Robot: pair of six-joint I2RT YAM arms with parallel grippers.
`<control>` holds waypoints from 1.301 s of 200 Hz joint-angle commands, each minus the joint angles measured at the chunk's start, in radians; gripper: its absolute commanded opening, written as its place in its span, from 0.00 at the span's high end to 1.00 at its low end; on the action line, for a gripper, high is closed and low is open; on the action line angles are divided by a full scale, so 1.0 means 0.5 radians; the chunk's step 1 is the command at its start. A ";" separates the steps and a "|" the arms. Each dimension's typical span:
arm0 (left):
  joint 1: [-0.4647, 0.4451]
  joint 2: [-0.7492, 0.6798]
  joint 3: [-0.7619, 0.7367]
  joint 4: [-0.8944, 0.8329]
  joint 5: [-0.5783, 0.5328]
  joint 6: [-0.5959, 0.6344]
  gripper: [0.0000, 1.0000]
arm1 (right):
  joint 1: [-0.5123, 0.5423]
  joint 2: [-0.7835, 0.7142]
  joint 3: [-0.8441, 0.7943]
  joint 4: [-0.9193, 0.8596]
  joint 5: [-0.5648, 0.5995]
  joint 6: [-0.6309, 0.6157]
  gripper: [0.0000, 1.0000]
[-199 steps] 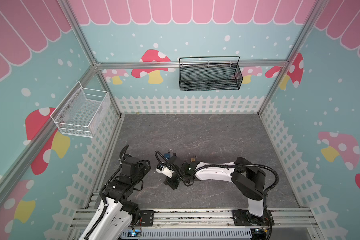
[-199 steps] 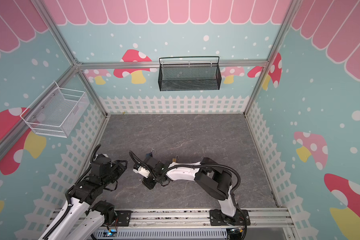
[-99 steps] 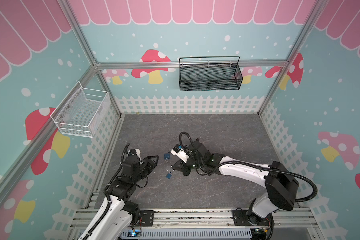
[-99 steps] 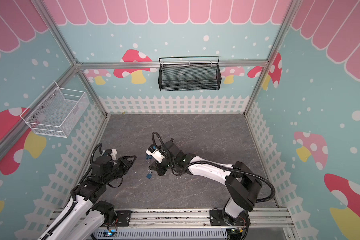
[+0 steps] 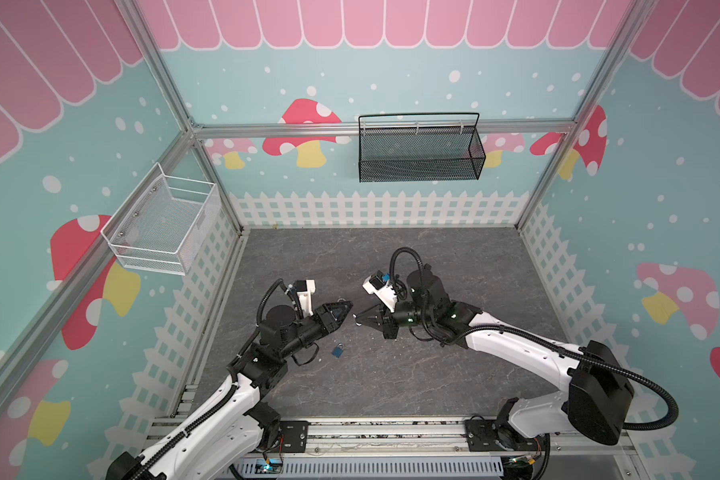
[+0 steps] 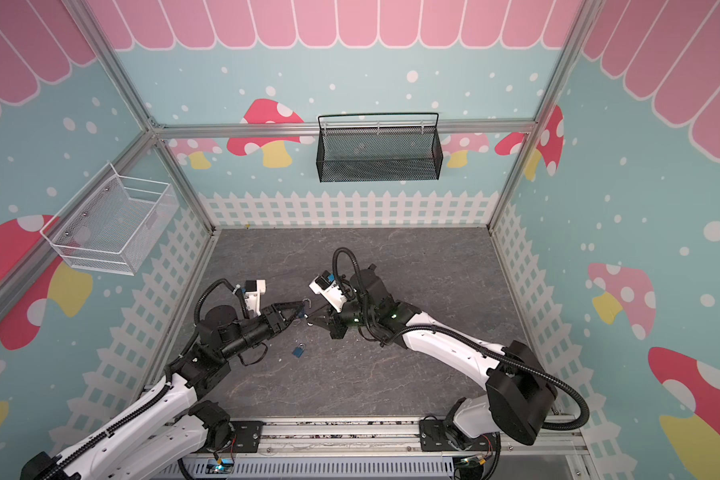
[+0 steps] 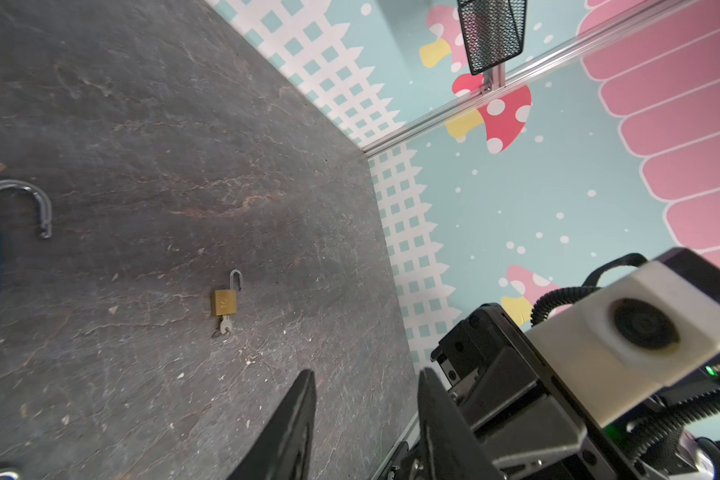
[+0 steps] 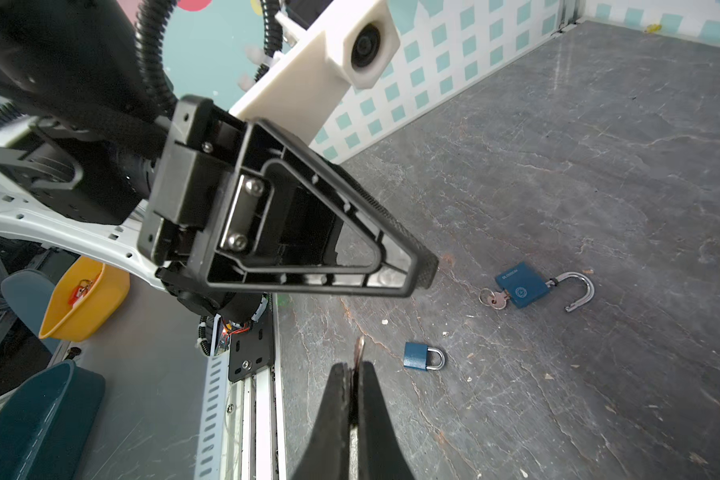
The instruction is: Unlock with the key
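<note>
Black mesh basket [image 5: 420,149]: hangs on the back wall [image 5: 391,75], upper centre in both top views.
White wire basket [image 5: 163,226]: fixed to the left wall [image 5: 38,166], middle left.
Surface [image 5: 454,374]: dark grey, stone-veined, lower centre.
Picket fence print [image 5: 375,208]: rings the surface's edges.
Yellow bin [image 8: 82,305]: off the surface, holds something small and red.
Teal bin [image 8: 38,419]: near the yellow bin.

Top views: both high over the rail [image 5: 391,432] side, looking steeply down on the whole grey floor [image 5: 391,257] — near-identical. Wrist cameras low, facing each other closely: I see the left wrist camera [image 8: 364,41] from the right, the right wrist camera [image 7: 641,328] from the left. Both catch the open blue padlock [image 8: 522,286].
</note>
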 commanded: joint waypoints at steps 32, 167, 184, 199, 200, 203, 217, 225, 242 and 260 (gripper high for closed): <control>-0.112 0.111 0.009 0.468 0.089 0.032 0.67 | -0.077 -0.107 -0.057 0.142 -0.151 0.080 1.00; -0.173 0.262 -0.004 0.696 0.157 -0.034 0.93 | -0.190 -0.157 -0.097 0.303 -0.194 0.222 1.00; -0.175 0.274 -0.001 0.713 0.146 -0.041 0.97 | -0.198 -0.149 -0.101 0.309 -0.209 0.234 1.00; -0.174 0.285 0.007 0.710 0.142 -0.046 1.00 | -0.202 -0.152 -0.110 0.314 -0.199 0.235 1.00; -0.173 0.286 0.008 0.709 0.141 -0.046 1.00 | -0.202 -0.153 -0.110 0.314 -0.195 0.235 1.00; -0.174 0.286 0.009 0.706 0.138 -0.048 1.00 | -0.204 -0.156 -0.111 0.316 -0.191 0.235 1.00; -0.173 0.285 0.022 0.645 0.105 -0.047 1.00 | -0.206 -0.171 -0.122 0.328 -0.178 0.220 1.00; -0.174 0.282 0.046 0.544 0.068 -0.036 1.00 | -0.208 -0.178 -0.123 0.329 -0.175 0.208 1.00; -0.176 0.276 0.081 0.417 0.035 0.012 1.00 | -0.209 -0.188 -0.122 0.342 -0.174 0.172 1.00; -0.175 0.250 0.060 0.443 -0.004 -0.007 1.00 | -0.209 -0.179 -0.116 0.341 -0.188 0.130 1.00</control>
